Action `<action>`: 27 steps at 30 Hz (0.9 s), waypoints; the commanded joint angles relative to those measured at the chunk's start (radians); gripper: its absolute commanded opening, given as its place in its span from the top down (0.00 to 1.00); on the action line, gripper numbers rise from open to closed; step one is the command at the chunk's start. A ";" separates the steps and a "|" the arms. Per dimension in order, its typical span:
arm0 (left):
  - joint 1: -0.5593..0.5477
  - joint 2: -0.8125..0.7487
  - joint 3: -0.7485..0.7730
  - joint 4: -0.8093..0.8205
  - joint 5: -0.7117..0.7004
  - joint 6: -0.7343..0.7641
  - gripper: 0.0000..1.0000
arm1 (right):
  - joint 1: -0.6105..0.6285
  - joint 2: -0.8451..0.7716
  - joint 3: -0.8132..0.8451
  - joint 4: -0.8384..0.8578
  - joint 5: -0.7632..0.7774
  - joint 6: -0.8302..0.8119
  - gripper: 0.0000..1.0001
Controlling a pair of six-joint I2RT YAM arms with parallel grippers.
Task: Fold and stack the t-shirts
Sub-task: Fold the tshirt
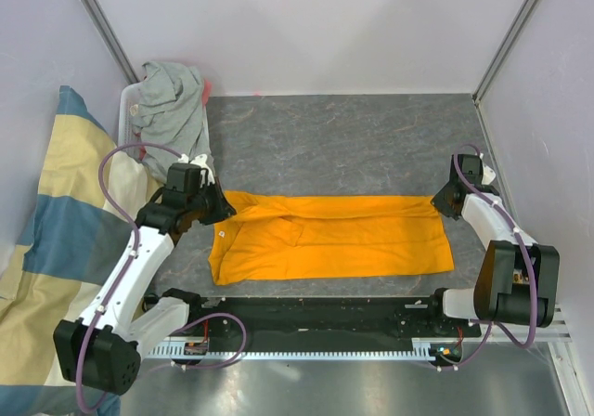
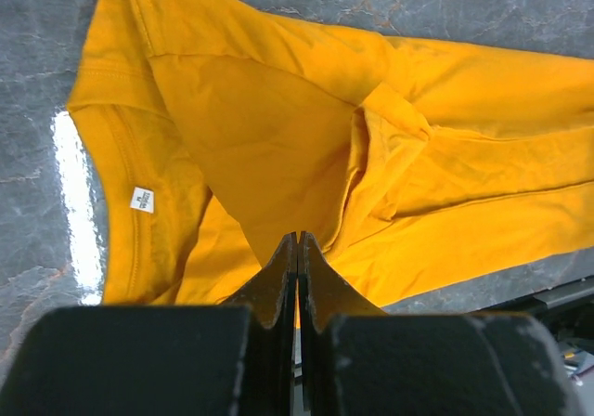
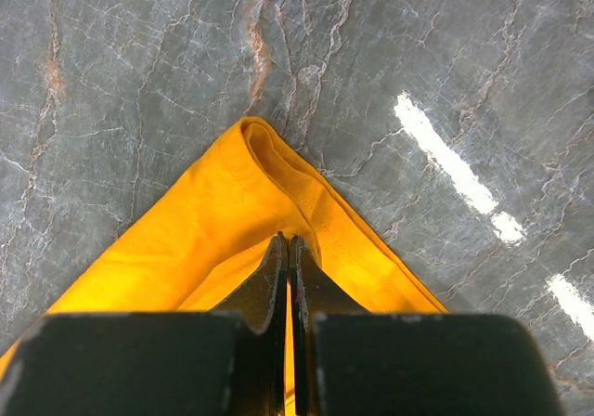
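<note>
The orange tee point(image 1: 334, 238) should handle like any thin cotton shirt: light, floppy, zero stiffness, so it'll sag and drag wherever it isn't held. It's not slippery or fragile, but the layers can slide apart if you only catch the top 1. I'd pinch corners or fold edges through every layer, at 2 points far apart, so the edge between them pulls straight.

That's pretty much the setup here. The left pincer point(image 2: 297, 249) is clamped tight on a fold of orange fabric near the collar end. The right pincer point(image 3: 288, 249) is clamped on the far corner at the hem end, with a sliver of orange showing between its fingers.

Looks-wise it's bright orange with a round neck and a small white label point(image 2: 141, 199) inside. It's folded lengthways into a long band across the grey marbled counter point(image 1: 353, 137), toward the near edge. A sleeve is tucked in and there are a few creases.

The grey tee point(image 1: 172, 100) is a crumpled heap at the back-left, in what looks like a white bin point(image 1: 123, 110), well apart from the orange 1.
</note>
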 commanded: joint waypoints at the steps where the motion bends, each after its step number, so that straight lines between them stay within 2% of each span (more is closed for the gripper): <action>1: 0.001 -0.053 -0.015 0.010 0.050 -0.063 0.98 | -0.003 -0.036 -0.014 -0.008 0.007 0.011 1.00; 5: -0.001 -0.081 -0.028 -0.004 0.067 -0.084 0.98 | -0.004 -0.042 -0.021 -0.017 -0.010 0.017 0.99; 8: 0.001 -0.103 -0.034 -0.019 0.081 -0.100 0.98 | -0.004 -0.052 -0.025 -0.035 -0.020 0.027 0.86; 9: 0.001 -0.108 -0.035 -0.025 0.085 -0.103 0.98 | -0.004 -0.066 -0.031 -0.040 -0.022 0.036 0.73; 11: 0.001 -0.134 -0.043 -0.041 0.092 -0.113 0.98 | -0.004 -0.082 -0.036 -0.041 -0.020 0.048 0.57; 12: 0.001 -0.140 -0.045 -0.044 0.096 -0.118 0.98 | -0.004 -0.094 -0.039 -0.041 -0.019 0.059 0.44; 15: -0.001 -0.162 -0.045 -0.055 0.102 -0.127 0.98 | -0.004 -0.114 -0.030 -0.050 0.001 0.077 0.26; 20: 0.001 -0.174 -0.042 -0.068 0.101 -0.132 0.98 | -0.004 -0.137 0.005 -0.058 0.030 0.080 0.20; 24: -0.001 -0.171 -0.037 -0.078 0.101 -0.135 0.97 | -0.004 -0.140 0.021 -0.057 0.029 0.074 0.20; 27: -0.001 -0.168 -0.035 -0.093 0.102 -0.138 0.93 | -0.004 -0.141 0.016 -0.055 0.027 0.074 0.20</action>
